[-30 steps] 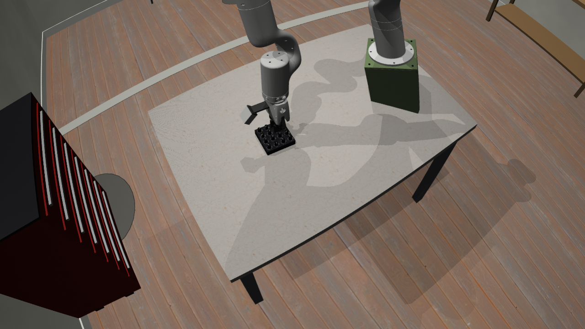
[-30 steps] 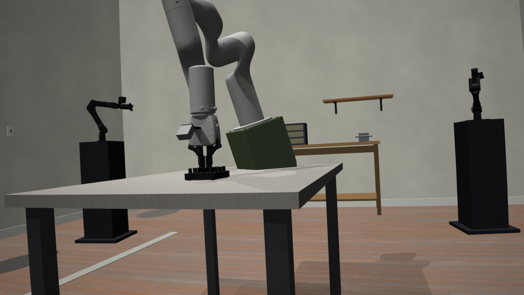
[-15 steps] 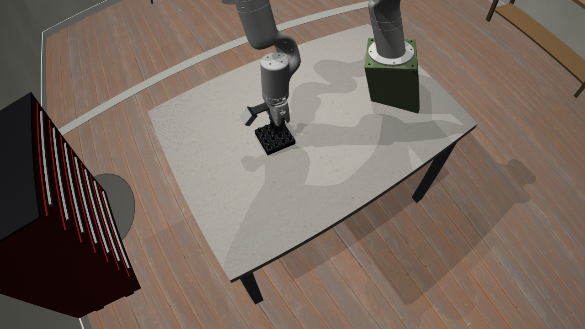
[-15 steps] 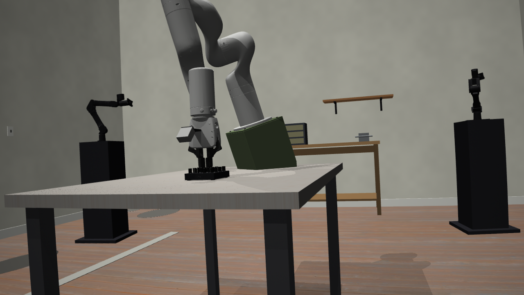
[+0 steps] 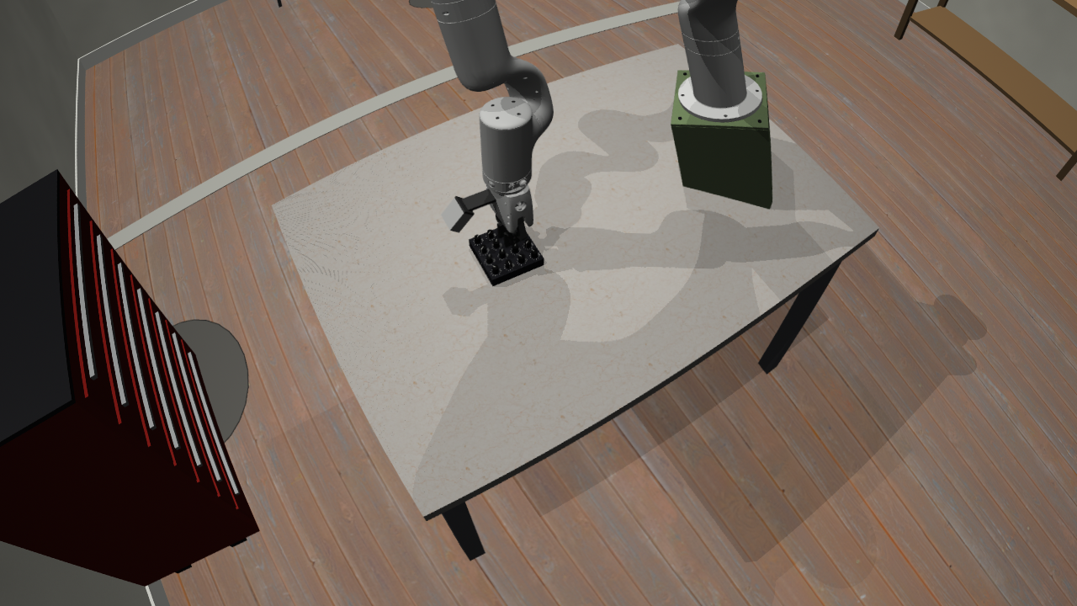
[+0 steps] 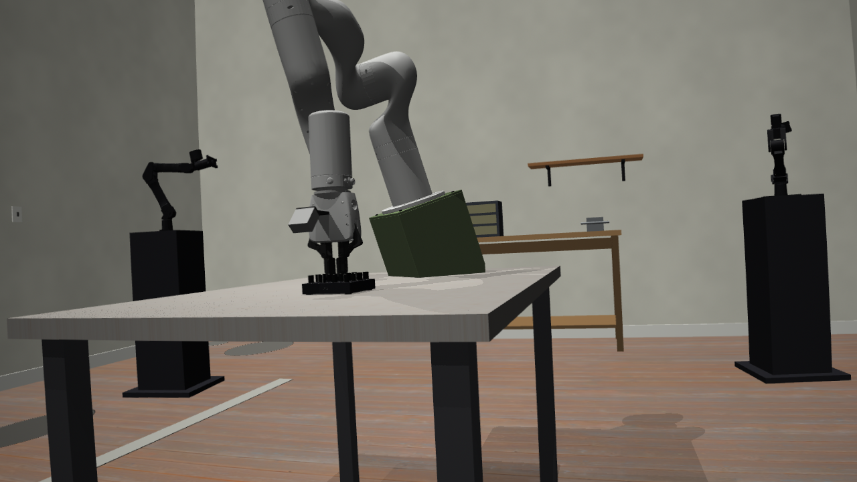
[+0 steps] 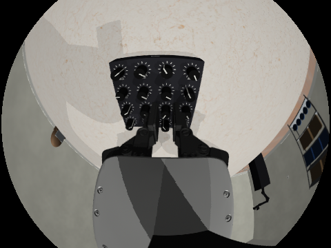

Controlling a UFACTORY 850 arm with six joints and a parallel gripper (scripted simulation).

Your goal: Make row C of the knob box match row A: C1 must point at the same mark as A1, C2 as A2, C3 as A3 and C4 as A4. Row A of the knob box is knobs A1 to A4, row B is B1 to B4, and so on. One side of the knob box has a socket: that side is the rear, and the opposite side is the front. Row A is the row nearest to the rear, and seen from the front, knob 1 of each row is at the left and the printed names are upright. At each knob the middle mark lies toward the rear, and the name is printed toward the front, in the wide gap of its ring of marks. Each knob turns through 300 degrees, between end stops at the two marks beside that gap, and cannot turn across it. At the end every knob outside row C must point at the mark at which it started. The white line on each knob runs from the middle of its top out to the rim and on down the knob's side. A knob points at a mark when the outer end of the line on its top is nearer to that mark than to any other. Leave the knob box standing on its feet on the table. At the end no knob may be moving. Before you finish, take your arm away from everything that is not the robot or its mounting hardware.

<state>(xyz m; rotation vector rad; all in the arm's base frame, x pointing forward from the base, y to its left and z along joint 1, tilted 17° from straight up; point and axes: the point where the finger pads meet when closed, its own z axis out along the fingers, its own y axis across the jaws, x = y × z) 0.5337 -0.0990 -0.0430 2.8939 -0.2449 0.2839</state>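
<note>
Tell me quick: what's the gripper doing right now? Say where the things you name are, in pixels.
Gripper [image 5: 515, 231] [image 6: 336, 273] [image 7: 165, 111]: open partway, fingers apart and down among the knobs of the knob box [image 5: 493, 281] [image 6: 326, 288] [image 7: 155, 59]; no knob looks clamped.

In the top view, the knob box [image 5: 517, 273] [image 6: 326, 288] [image 7: 155, 57] sits on the worktop [image 5: 376, 316] [image 6: 240, 329] [image 7: 179, 38], inboard of all edges. The pedestal [image 5: 723, 162] [image 6: 446, 239] stands to its right, near the worktop's right short edge. The cabinet [image 5: 82, 482] is off the worktop, beyond the left short edge.
</note>
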